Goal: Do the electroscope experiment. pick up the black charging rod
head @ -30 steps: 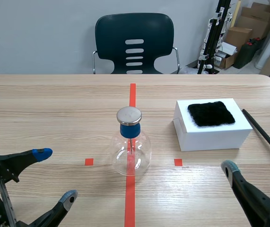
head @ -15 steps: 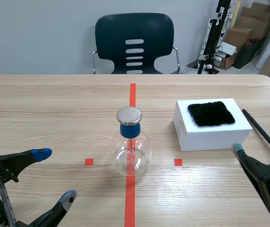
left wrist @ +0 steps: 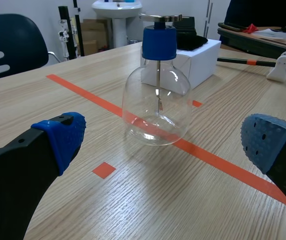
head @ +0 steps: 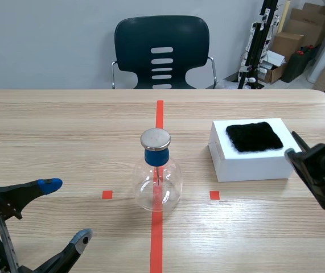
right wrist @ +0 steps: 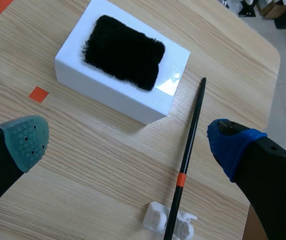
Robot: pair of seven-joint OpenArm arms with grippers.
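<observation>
Right wrist view: one rod (right wrist: 187,150)

No legible text, label, brand name, number or sign can be read in any of the three views.
</observation>
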